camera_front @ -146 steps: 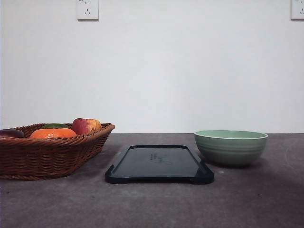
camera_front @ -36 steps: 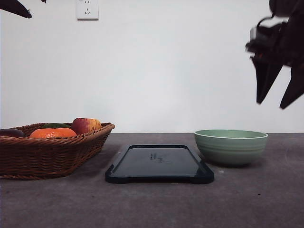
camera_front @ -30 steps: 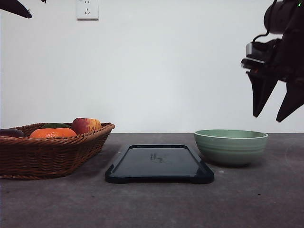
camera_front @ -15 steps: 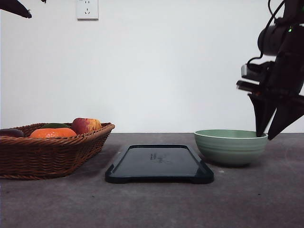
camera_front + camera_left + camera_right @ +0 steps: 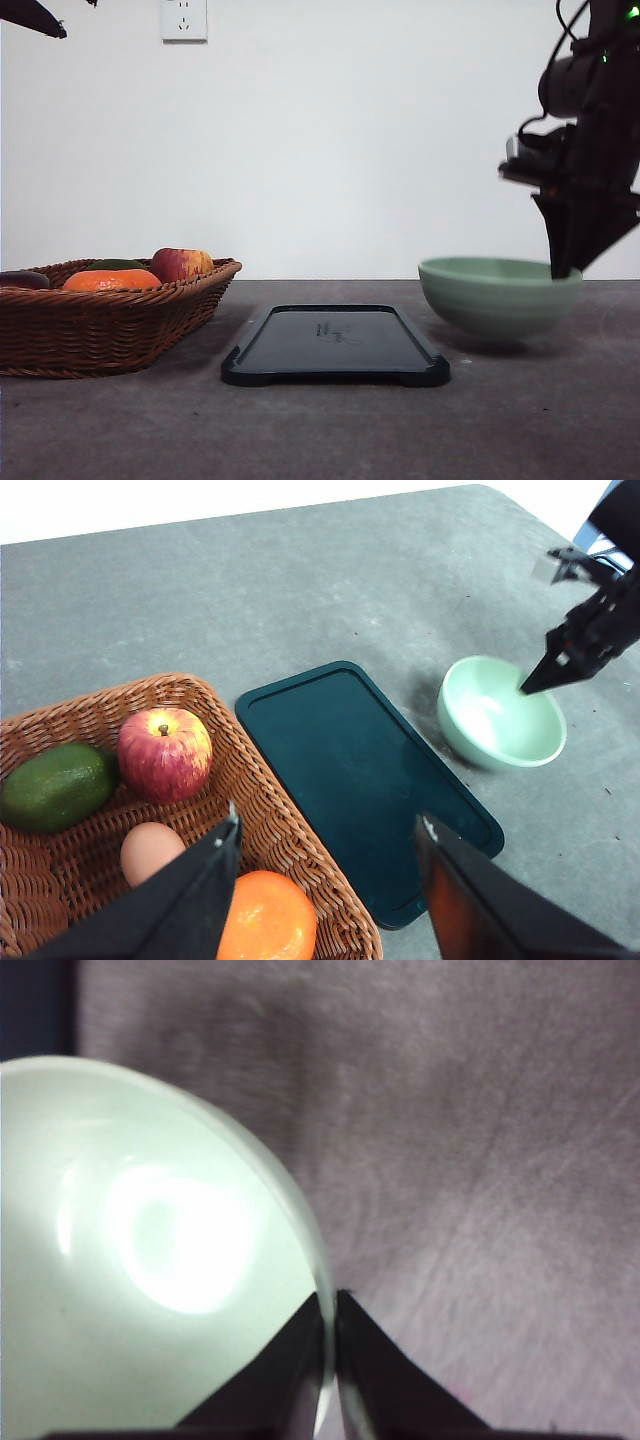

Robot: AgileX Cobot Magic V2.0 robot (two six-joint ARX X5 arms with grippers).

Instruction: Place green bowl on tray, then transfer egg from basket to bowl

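R gripper [image 5: 566, 268] has its jaws pinched shut on the rim of the green bowl [image 5: 497, 298], one finger inside, one outside; bowl is raised just off the tabletop [image 5: 330, 430] w/ a shadow under it, near the tabletop's right edge, beside the tray [image 5: 335, 345] but apart from it; tray sits mid-tabletop, bare. Basket [image 5: 105, 325] at the left edge holds the egg [image 5: 150, 851], an apple [image 5: 165, 753], an orange [image 5: 265, 918] & an avocado [image 5: 55, 785]. L gripper [image 5: 325, 855] hangs high over the basket, jaws spread wide, nothing between them.
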